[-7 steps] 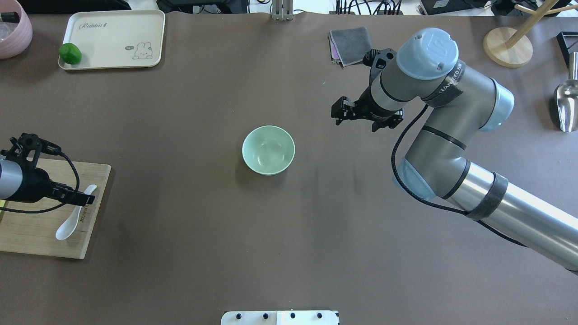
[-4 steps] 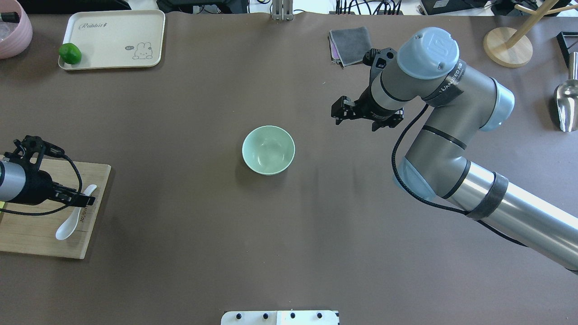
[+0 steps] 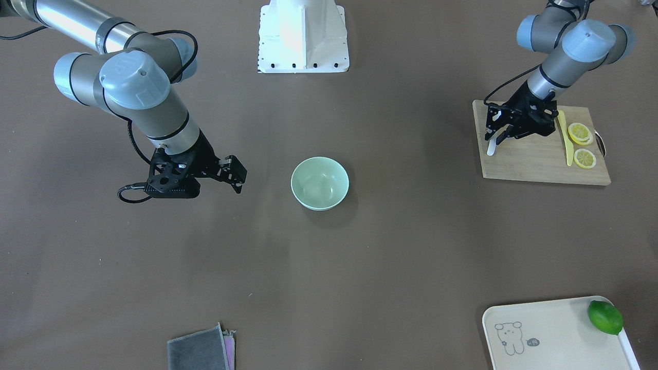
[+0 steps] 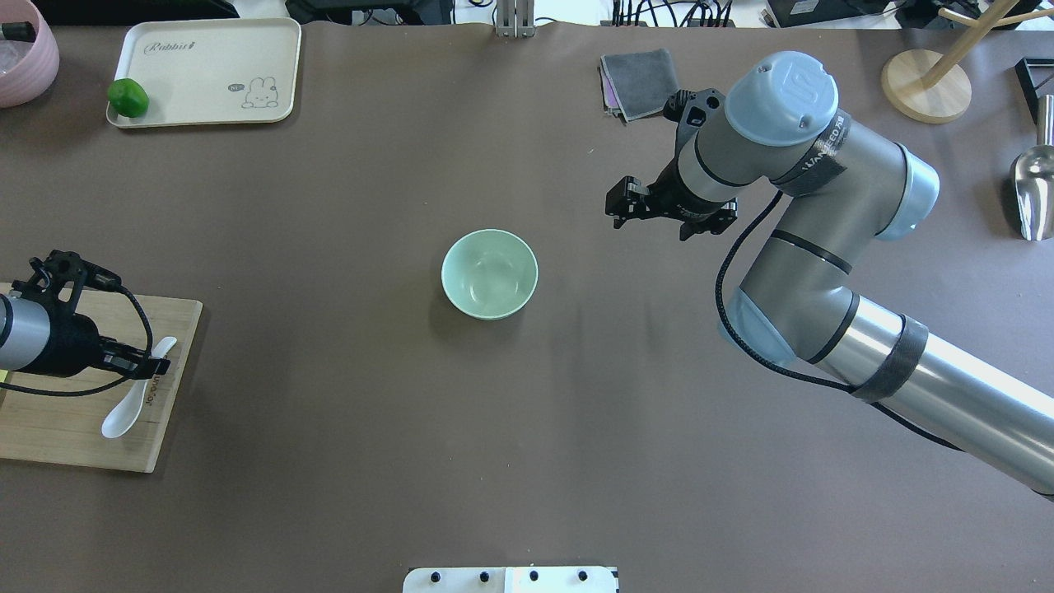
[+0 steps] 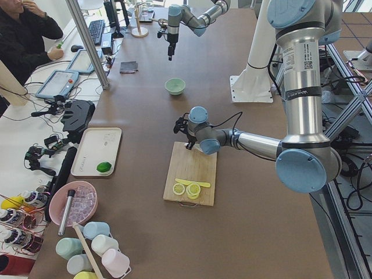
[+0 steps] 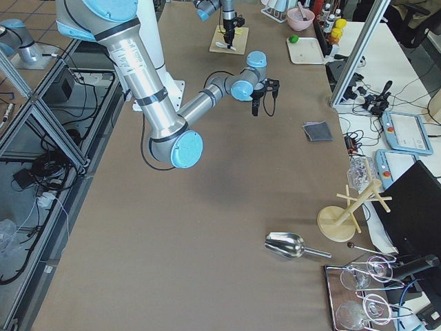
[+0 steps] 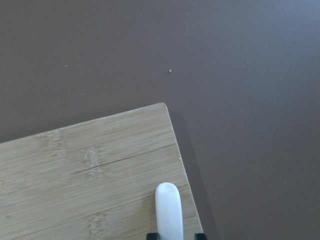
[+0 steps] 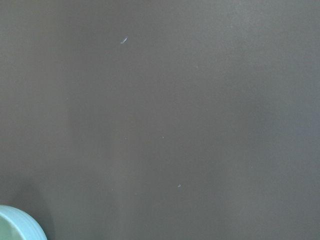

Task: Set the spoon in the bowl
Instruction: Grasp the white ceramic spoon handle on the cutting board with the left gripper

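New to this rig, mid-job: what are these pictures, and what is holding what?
Two robot arms work at a brown table. Two cameras look down on it from opposite sides, two look along it from its ends, and one rides on each wrist. The left arm has its jaws astride the handle of the white spoon, which lies on a wooden board; whether they grip it I cannot tell. The right arm hangs empty, jaws open, near the green bowl.

left grey-and-blue arm point(image 3: 545, 77) angled steeply down, black left gripper point(image 4: 152, 362) low, fingertips down, gap unclear. right grey-and-blue arm point(image 4: 823, 272) elbow bent, wrist turned down, black right gripper point(image 3: 234, 177) hovering, fingers spread apart.
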